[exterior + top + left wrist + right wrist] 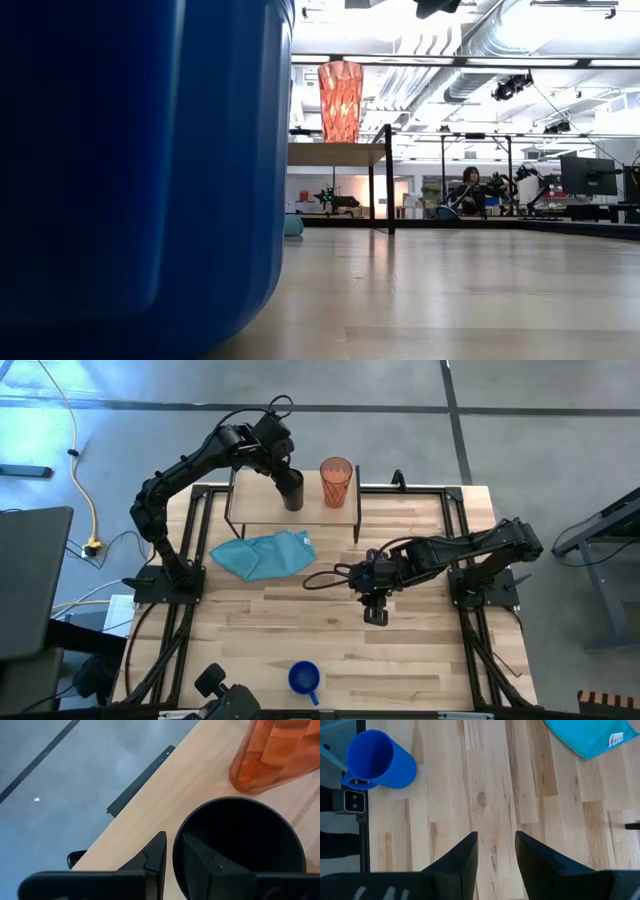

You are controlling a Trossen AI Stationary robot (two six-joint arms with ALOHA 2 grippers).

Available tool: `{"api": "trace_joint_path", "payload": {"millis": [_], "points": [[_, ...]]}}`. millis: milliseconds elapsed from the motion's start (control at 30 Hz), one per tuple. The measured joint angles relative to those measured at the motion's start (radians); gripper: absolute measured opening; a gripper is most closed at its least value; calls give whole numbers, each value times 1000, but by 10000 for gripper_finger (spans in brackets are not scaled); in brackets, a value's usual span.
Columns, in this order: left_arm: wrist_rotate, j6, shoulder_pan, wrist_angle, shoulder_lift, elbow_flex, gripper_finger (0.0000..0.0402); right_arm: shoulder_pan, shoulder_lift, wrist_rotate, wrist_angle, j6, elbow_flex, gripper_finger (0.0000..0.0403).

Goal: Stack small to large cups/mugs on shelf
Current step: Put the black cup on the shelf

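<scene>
The black cup (292,492) is on the light wood shelf (255,508), beside the red-orange tumbler (336,482), which stands upright on the shelf top (335,152). My left gripper (287,480) reaches over the shelf and is shut on the black cup (240,845). The blue mug (304,679) stands on the table near its near edge and fills the left of the low view (140,170), hiding the black cup there. My right gripper (376,615) hovers open over the middle of the table, apart from the mug (380,760). My left gripper (173,840) has the black cup by its rim (176,851), on the side away from the tumbler (275,755). One finger (200,862) is inside the cup and the other (155,857) outside, coming from above. The cup stays upright over the shelf top; whether its base rests there is hidden.
A teal cloth (265,553) lies crumpled on the table just in front of the shelf, also showing in the right wrist view (590,737). Bare tabletop (490,795) lies between my right gripper and the blue mug. The shelf's black legs (388,180) stand on the far part of the table.
</scene>
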Motion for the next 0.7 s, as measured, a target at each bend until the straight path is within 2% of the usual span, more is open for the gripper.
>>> {"api": "trace_joint_path", "payload": {"millis": [700], "points": [[53,-1,0,-7,-1,0,47,0,0,0,1,23,0,122]]}}
